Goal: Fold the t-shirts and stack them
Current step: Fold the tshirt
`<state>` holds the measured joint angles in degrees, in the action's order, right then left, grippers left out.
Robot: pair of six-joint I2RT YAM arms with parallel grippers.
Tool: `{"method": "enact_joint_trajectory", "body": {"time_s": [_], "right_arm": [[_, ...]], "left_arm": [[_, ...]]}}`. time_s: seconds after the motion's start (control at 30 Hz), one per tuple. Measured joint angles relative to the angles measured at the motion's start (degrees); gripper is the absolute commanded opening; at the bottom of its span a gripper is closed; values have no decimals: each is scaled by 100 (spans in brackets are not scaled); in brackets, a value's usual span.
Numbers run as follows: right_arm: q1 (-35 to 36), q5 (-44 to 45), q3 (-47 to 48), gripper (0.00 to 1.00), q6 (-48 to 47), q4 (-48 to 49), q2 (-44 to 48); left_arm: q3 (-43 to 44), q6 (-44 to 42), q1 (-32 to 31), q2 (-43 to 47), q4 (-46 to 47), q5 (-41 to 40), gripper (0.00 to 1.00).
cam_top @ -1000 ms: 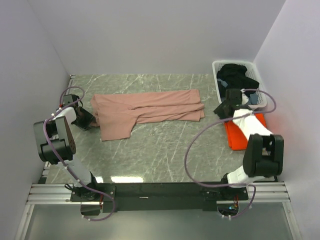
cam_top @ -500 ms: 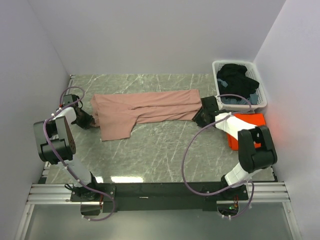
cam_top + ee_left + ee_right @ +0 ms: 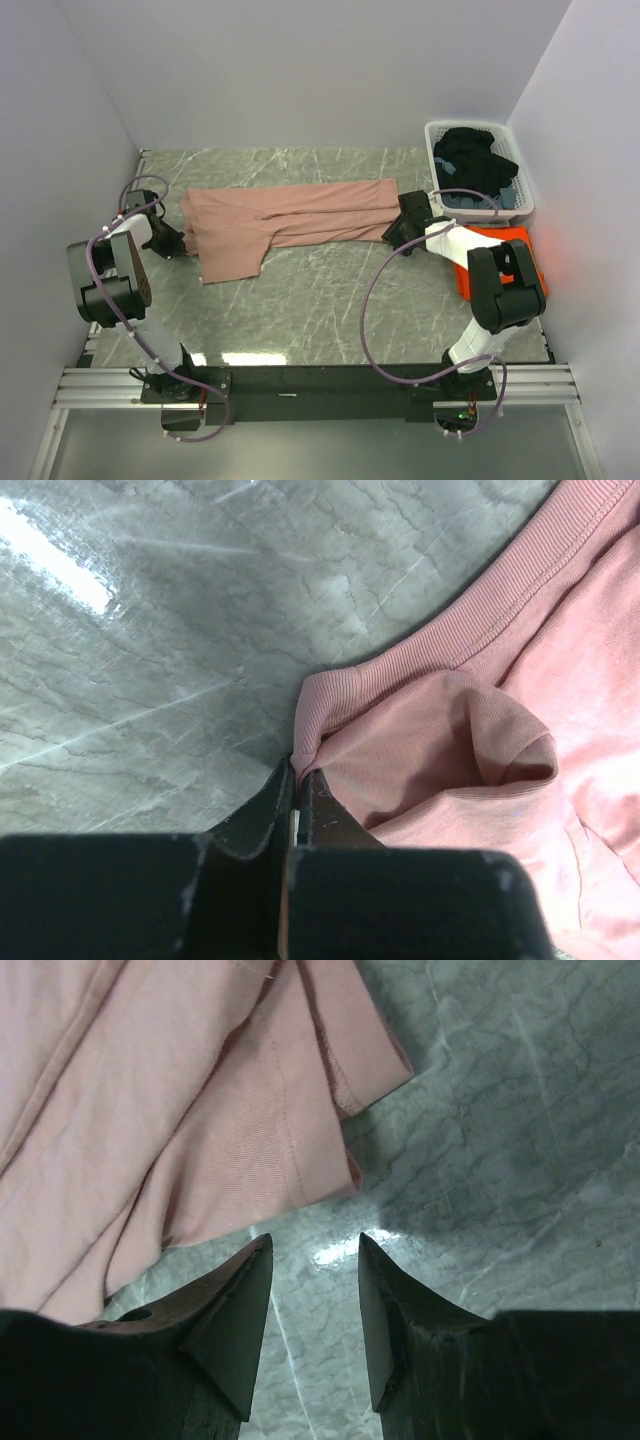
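left claw: pinched shut on ribbed edge of dusty-pink cotton tee, probably to anchor that end | right claw: half-spread, empty, pink hem just ahead, seemingly lining up a grab | plain bright-orange tee: behind right claw

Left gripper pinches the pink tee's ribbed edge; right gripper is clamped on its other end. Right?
No: the right wrist view shows the right gripper open, just short of the pink tee. The left gripper does pinch its ribbed edge.
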<state>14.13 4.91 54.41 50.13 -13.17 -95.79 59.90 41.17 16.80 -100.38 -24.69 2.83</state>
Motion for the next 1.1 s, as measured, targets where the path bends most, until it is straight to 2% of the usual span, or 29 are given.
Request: {"method": "enact_joint_trajectory", "body": {"time_s": [0.6, 0.87, 0.93, 1.03, 1.07, 1.1], "right_arm": [[15, 221, 79, 47, 398, 116, -334], [15, 328, 79, 45, 448, 170, -348], [15, 334, 79, 42, 457, 181, -372], [15, 350, 85, 32, 479, 219, -398], [15, 350, 85, 24, 481, 225, -411], [15, 354, 85, 20, 483, 232, -424]], "left_arm": [[0, 2, 70, 2, -11, -7, 1], [2, 2, 105, 2, -24, -7, 1], [2, 2, 111, 2, -26, -7, 1], [2, 2, 114, 2, -26, -7, 1], [2, 2, 116, 2, -26, -4, 1], [2, 2, 116, 2, -28, -4, 1]]}}
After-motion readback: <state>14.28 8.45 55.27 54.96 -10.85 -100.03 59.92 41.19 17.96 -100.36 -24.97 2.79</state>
